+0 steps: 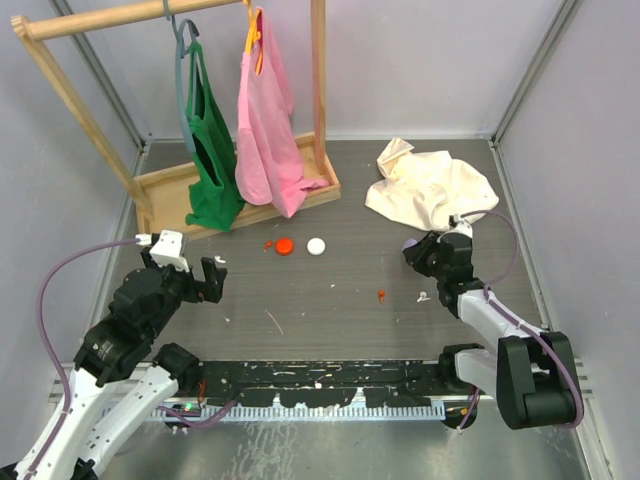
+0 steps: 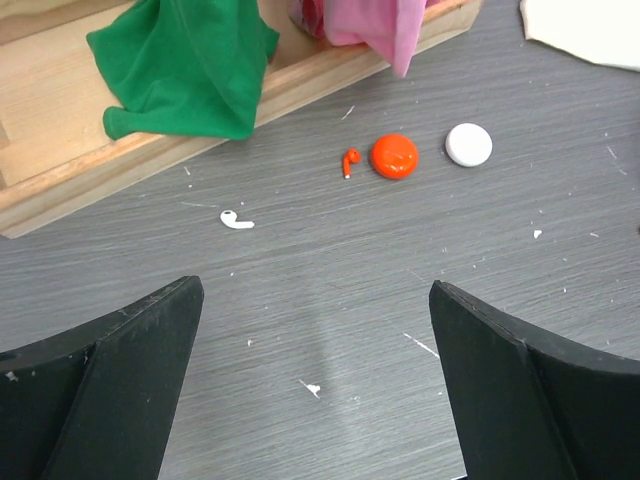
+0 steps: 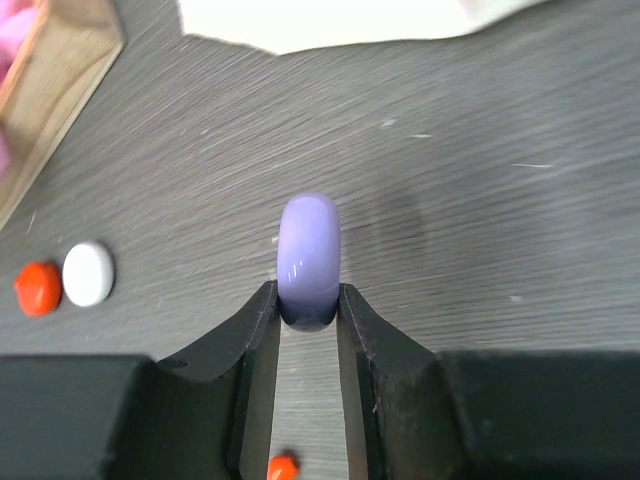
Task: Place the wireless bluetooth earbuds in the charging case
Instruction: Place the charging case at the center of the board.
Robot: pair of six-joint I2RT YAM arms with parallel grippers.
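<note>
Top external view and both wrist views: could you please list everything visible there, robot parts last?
wooden rack: one, pale wood, far left
green garment: one, green, on the rack
pink garment: one, pink, beside the green one
cream cloth: one, cream, crumpled far right
table: one, grey, beneath all
red case: one, red, mid-table
white case: one, white, beside the red case
lilac case: one, lilac, in the right gripper
red earbuds: two, red, by the red case and further right
white earbuds: seemingly two, white, before the left gripper and beside the right-hand red earbud
left gripper: one, black, open, empty
right gripper: one, black, shut on lilac case
</note>
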